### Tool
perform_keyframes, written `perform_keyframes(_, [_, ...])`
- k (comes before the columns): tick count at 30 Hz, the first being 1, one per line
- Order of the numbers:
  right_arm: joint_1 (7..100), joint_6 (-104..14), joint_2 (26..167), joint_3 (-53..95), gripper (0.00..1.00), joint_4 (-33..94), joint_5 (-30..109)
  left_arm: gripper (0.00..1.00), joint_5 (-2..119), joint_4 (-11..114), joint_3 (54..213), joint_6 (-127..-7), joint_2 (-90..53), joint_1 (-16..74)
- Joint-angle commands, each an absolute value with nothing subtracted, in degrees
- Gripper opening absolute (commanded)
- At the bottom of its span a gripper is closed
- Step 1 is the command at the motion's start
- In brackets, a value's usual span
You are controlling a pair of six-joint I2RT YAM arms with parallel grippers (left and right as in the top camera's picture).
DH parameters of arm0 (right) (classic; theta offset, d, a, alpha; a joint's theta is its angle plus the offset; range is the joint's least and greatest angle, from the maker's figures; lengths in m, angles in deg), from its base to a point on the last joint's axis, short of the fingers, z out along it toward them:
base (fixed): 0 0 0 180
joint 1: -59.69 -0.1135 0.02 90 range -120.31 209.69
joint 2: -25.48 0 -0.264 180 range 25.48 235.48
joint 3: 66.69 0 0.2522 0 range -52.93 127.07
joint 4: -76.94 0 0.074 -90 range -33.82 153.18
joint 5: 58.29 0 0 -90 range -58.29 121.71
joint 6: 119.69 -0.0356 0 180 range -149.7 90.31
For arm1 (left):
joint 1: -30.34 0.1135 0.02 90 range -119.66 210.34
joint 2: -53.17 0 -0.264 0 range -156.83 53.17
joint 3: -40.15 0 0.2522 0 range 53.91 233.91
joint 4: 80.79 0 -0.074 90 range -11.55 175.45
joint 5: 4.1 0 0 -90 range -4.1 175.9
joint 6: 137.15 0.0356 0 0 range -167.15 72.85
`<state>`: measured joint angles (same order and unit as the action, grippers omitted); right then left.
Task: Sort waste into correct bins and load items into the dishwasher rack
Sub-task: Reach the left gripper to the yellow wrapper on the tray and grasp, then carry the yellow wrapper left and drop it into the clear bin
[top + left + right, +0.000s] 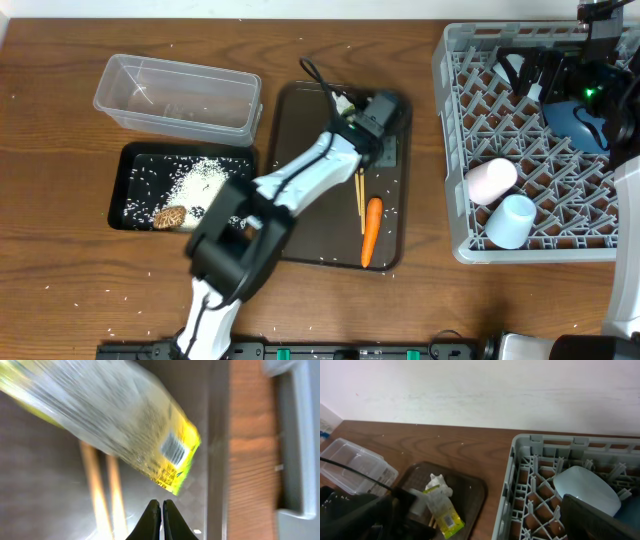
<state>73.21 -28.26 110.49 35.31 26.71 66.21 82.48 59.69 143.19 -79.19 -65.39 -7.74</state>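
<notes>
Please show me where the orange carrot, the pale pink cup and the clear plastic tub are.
orange carrot [371,230]: overhead view, mid-body.
pale pink cup [490,181]: overhead view, its side.
clear plastic tub [180,92]: overhead view, bare floor.

Tallying now: 1 grey rack [447,150], 1 pink cup [491,181], 1 light-blue cup [511,220], 1 carrot [371,230], 2 chopsticks [92,485], 1 wrapper [150,435], 1 clear tub [170,118], 1 black tray [116,190], 1 brown tray [300,120].
</notes>
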Motion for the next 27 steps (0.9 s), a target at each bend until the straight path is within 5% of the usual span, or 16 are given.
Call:
perform_keyframes(1, [73.1,-28.8,111.0,35.3,0.99,26.6,66.0,0.06,84.2,58.0,143.1,-77.8,-59.4,-4.3])
perform_keyframes(14, [73.1,-28.8,111.0,35.3,0.99,26.4,65.6,0.07,77.8,55.6,143.1,-76.7,-54.9,7.8])
perform_keyframes(20, [73.1,-28.8,111.0,35.3,0.99,26.4,65.6,0.48,77.5,59.1,143.1,-76.3,-60.6,2.9])
perform_keyframes(27, [73.1,-28.8,111.0,35.3,0.99,26.2,65.6,0.7,78.9,66.8,143.1,-75.9,-71.8,-2.4])
